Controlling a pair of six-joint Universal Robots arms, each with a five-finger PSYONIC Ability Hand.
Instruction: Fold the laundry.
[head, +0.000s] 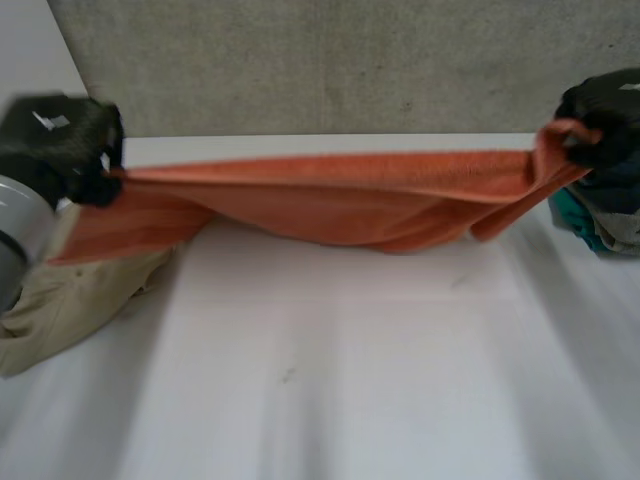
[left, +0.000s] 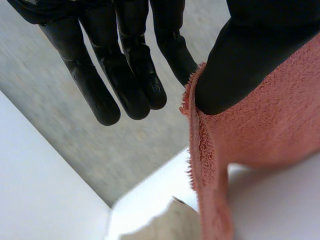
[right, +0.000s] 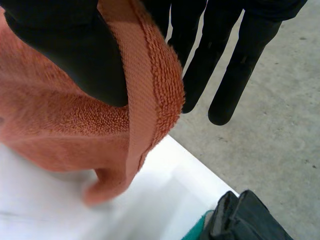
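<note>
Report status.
Left hand, right hand pinching opposite ends of orange terry towel, stretched over white table. Beige garment under left end; dark clothes pile beside right.

The orange terry-cloth towel (head: 340, 205) is matt, with a rough looped pile and a flatter woven band along its hem. My left robot hand (left: 125, 75) and right robot hand (right: 75, 45) are black, smooth and faintly shiny, like plastic. The white table (head: 330, 380) looks smooth and matt. At nine o'clock on it, a beige garment (head: 70, 300) is plain, flat-woven cloth.

White table (head: 330, 390), beige garment (head: 70, 300), dark-and-teal clothes (head: 608, 218)
</note>
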